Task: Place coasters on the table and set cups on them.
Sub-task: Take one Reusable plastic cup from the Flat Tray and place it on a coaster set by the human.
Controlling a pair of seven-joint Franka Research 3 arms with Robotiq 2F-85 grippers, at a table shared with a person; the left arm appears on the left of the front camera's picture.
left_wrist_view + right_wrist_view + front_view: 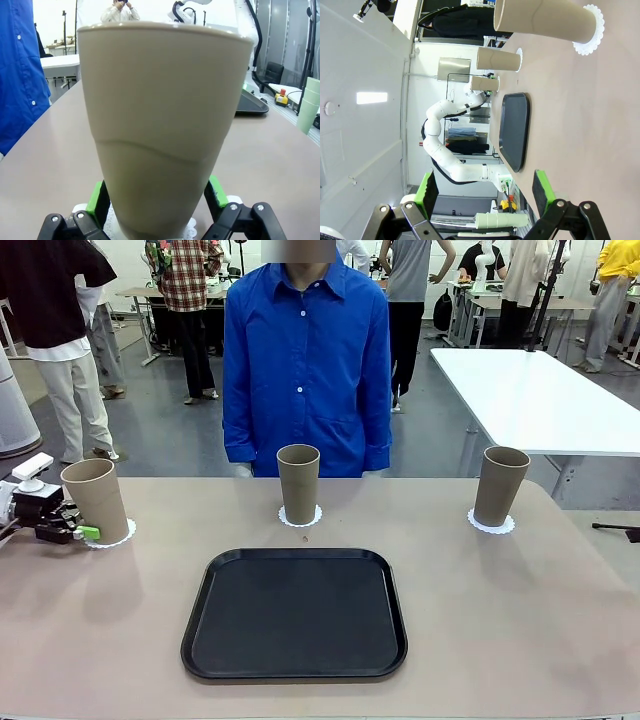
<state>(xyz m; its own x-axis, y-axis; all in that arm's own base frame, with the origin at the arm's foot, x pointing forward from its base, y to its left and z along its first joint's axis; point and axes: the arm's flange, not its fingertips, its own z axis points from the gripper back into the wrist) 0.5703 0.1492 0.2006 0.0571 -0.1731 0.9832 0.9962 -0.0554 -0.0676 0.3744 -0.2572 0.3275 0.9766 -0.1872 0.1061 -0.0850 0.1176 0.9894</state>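
Note:
Three khaki cups stand upright on the beige table (500, 620), each on a white coaster. The left cup (95, 500) rests on its coaster (118, 537); my left gripper (82, 530) is open, its green pads either side of this cup's base. In the left wrist view that cup (165, 115) rises between the pads (95, 197), with the coaster (112, 222) under it. The middle cup (298, 483) sits on a coaster (300, 517), the right cup (500, 485) on another (491, 525). My right gripper (485, 187) hangs open and empty, well away from the right cup (545, 21).
A large black tray (295, 613) lies empty at the table's near middle. A person in a blue shirt (305, 370) stands at the far edge behind the middle cup. A white table (540, 400) stands beyond the right corner.

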